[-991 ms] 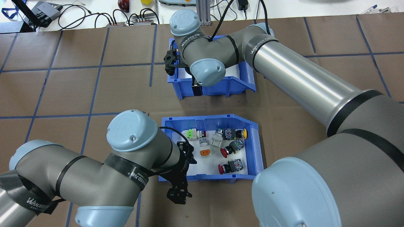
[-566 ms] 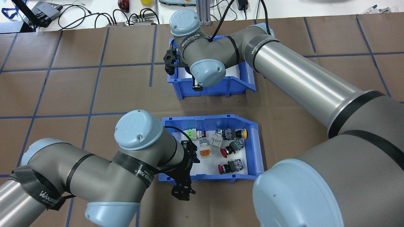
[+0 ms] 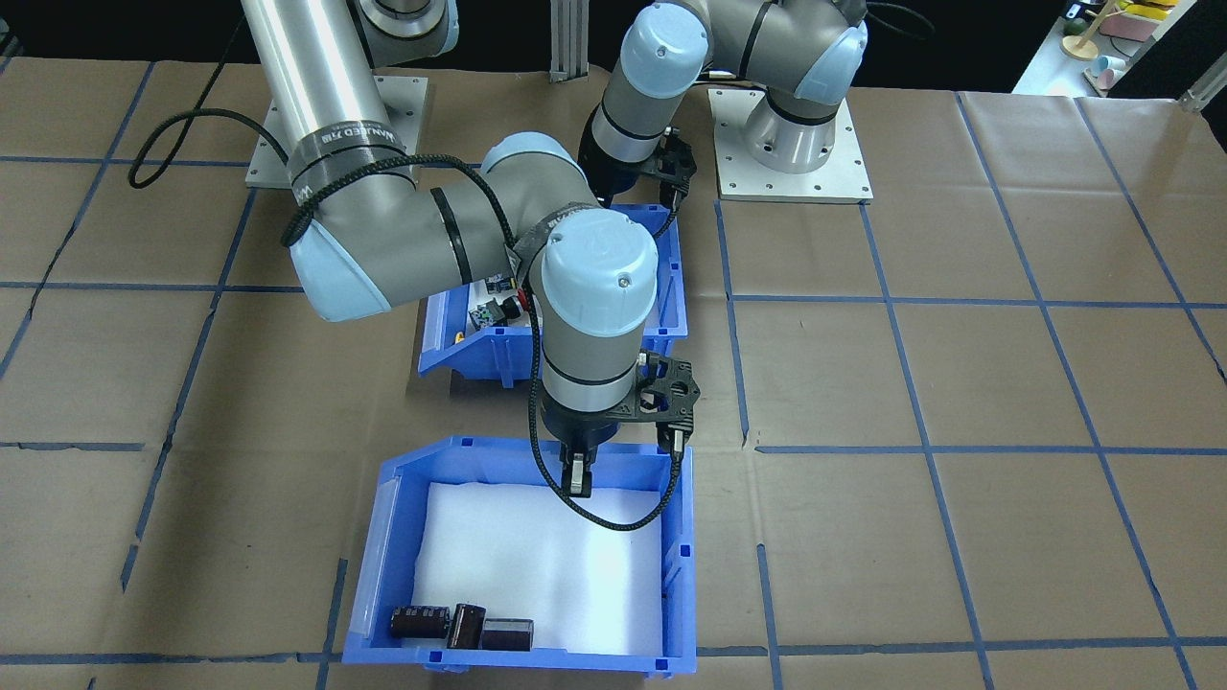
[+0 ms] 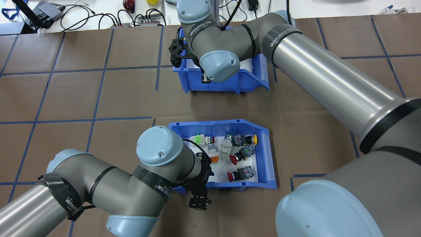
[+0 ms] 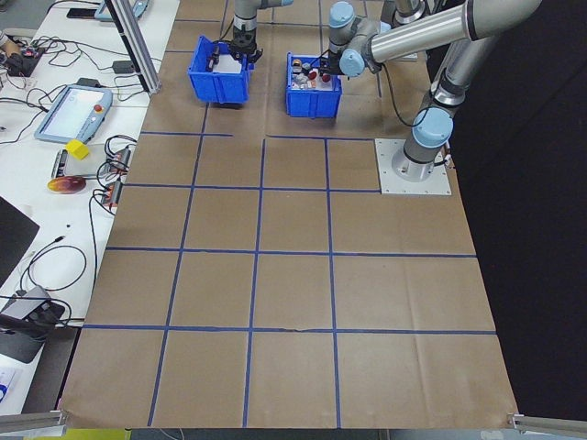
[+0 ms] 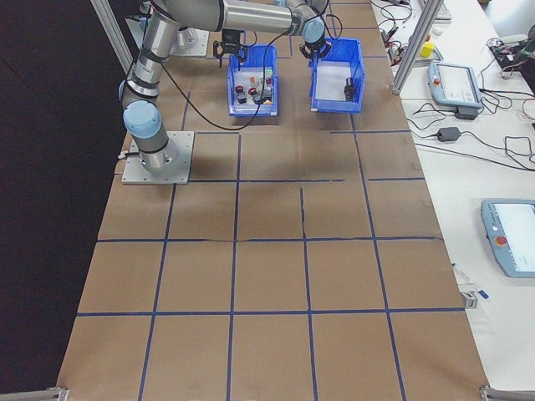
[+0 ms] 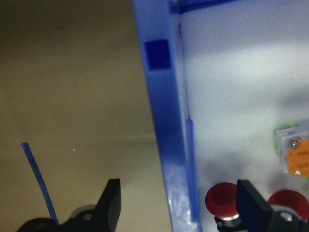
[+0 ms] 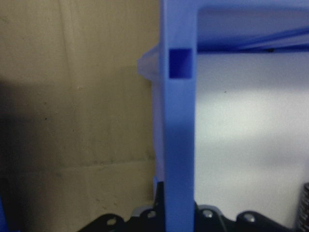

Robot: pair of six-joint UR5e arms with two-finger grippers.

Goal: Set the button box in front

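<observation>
With my left hand [image 7: 176,203] spread astride the near-left wall of the button box [image 4: 263,154], and my right hand [image 3: 576,473] clamped on the other bin [image 3: 676,575], I must next clench.

The overhead exterior view looks forward and down from behind the robot, close in; both blue bins sit mid-frame — the button box [image 4: 266,154] lower, the other bin [image 4: 253,84] above it. The front-facing view looks steeply down from the opposite side, so the order flips: the button box [image 3: 436,331] lies above centre. The two side views stand far back at the table's [image 5: 293,302] ends, each looking along it, with both bins small at the top of the frame. Each wrist camera sits very close — the left on the button box's wall [image 7: 164,125], the right on the other bin's wall [image 8: 178,135], both also seen from overhead.
</observation>
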